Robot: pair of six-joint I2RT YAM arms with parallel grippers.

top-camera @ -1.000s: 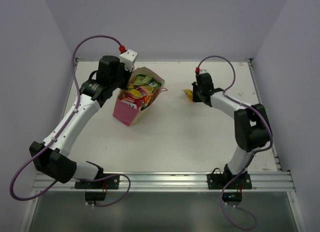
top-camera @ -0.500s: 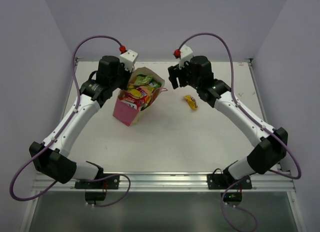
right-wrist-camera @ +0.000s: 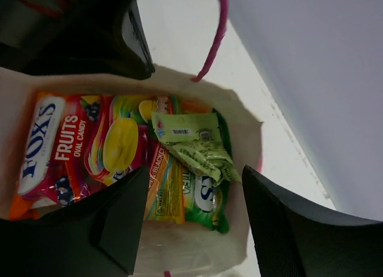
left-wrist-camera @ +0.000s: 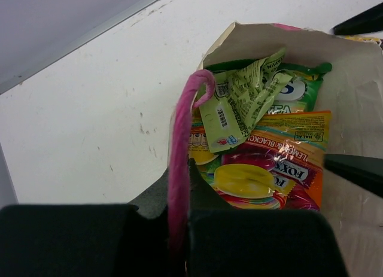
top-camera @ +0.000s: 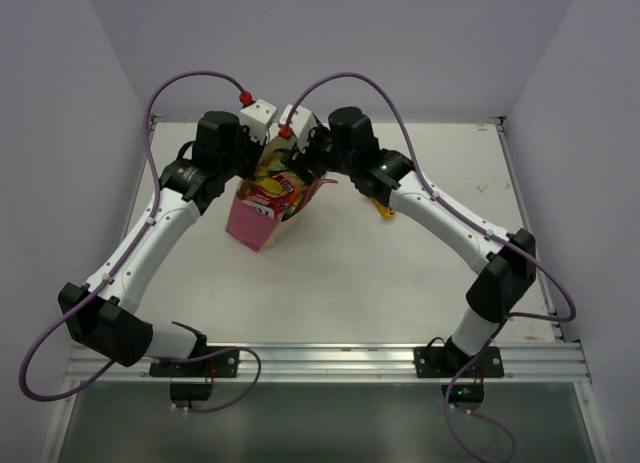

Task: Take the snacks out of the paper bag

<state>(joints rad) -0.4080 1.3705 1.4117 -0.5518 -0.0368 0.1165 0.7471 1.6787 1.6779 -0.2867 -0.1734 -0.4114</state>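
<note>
The pink paper bag (top-camera: 252,221) stands tilted on the table, its mouth open. My left gripper (top-camera: 248,161) is shut on its pink cord handle (left-wrist-camera: 179,157) at the bag's rim. Inside lie several snacks: a red Fox's packet (right-wrist-camera: 66,151), an orange-yellow packet (right-wrist-camera: 166,199), a green packet (right-wrist-camera: 206,199) and a crumpled light-green pack (right-wrist-camera: 194,146). They also show in the left wrist view (left-wrist-camera: 263,169). My right gripper (right-wrist-camera: 194,175) is open and empty just above the bag's mouth, its fingers either side of the green packets. One yellow packet (top-camera: 384,209) lies on the table, partly under the right arm.
The tan inner wall of the bag (right-wrist-camera: 197,253) lies right under my right fingers. My two grippers sit close together over the bag (top-camera: 285,148). The table's back wall and raised rim (top-camera: 430,120) run behind.
My right gripper let go of the yellow packet on the table at the right. It rose and swung left to above the bag's mouth. The left arm and the bag have not moved.
</note>
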